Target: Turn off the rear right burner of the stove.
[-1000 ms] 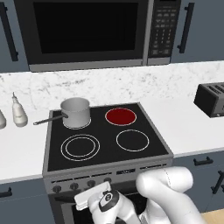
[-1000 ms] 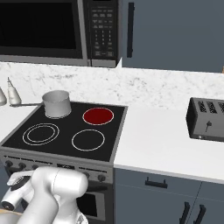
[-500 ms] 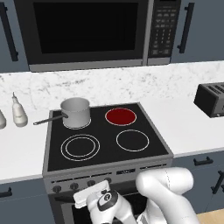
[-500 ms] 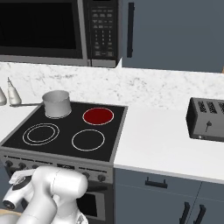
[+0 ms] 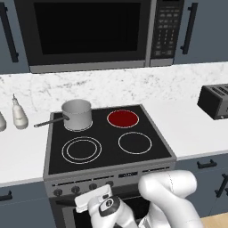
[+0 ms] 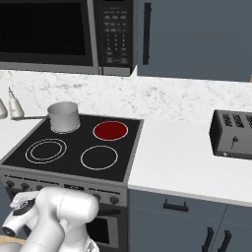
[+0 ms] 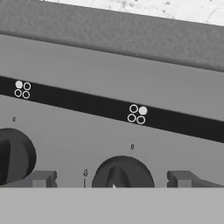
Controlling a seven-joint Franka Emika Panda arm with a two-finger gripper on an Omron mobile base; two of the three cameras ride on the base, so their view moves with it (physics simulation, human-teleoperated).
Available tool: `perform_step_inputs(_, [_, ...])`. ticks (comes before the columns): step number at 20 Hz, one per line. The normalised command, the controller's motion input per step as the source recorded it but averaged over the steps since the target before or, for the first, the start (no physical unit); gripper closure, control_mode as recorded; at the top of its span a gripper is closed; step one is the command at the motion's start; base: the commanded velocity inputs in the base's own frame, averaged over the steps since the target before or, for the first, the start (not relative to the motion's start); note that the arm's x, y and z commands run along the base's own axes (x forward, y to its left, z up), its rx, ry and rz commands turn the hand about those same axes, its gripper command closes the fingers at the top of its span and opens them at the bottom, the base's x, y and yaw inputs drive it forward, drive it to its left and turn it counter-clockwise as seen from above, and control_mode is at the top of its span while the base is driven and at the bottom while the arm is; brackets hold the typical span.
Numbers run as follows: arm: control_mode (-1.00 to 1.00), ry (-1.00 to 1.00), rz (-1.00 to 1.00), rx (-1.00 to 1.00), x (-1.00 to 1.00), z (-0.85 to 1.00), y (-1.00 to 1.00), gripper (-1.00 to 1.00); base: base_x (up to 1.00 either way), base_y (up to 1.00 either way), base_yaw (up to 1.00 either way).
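the rear right burner (image 5: 123, 118) glows red at about 1 o'clock on the black glass of the stove (image 5: 111, 153), so the heat is on and the job is not yet done. the gripper (image 7: 111, 179) sits low against the steel front panel, its two fingertips (image 7: 43, 179) spread wide, one on either side of a dark knob (image 7: 123, 173) at 6 o'clock in the hand view, with nothing pinched between them yet. the main risk, as i judge it, is turning the wrong dial: a second knob (image 7: 13, 155) lies just beside at 9 o'clock, and the little four-circle marks on the black strip tell them apart. the burner mark (image 7: 137, 114) above the centred knob has its upper right circle filled, which fits the rear right ring, while the other mark (image 7: 22, 89) has its upper left filled; a sideways slip would leave the red ring burning or start another. closing off centre could also let the fingers skid off the rounded knob without turning it. around the stove, a steel saucepan (image 5: 76, 114) stands on the rear left burner at 11 o'clock, a toaster (image 6: 232, 135) rests well apart on the counter at 3 o'clock, two small bottles (image 5: 18, 114) stand at 9 o'clock, and a microwave (image 5: 89, 31) hangs above. none of these stands in the way of the panel.
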Motion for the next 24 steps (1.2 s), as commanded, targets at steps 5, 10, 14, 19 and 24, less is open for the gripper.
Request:
perform_step_inputs(5, [-1.00, 0.00, 0.00, 0.00, 0.00, 0.00, 0.00, 1.00, 0.00, 0.00, 0.00])
perform_step_inputs(10, [-1.00, 0.00, 0.00, 0.05, 0.02, 0.05, -0.10, 1.00, 0.00, 0.00, 0.00])
perform_step_inputs(14, [-1.00, 0.00, -0.01, 0.20, 0.07, 0.15, -0.24, 1.00, 0.00, 0.00, 0.00])
perform_step_inputs(19, [-1.00, 0.00, -0.09, 0.46, 0.12, 0.13, -0.29, 1.00, 0.00, 0.00, 0.00])
perform_step_inputs(24, [-1.00, 0.00, -0.13, 0.60, 0.04, 0.10, -0.32, 1.00, 0.00, 0.00, 0.00])
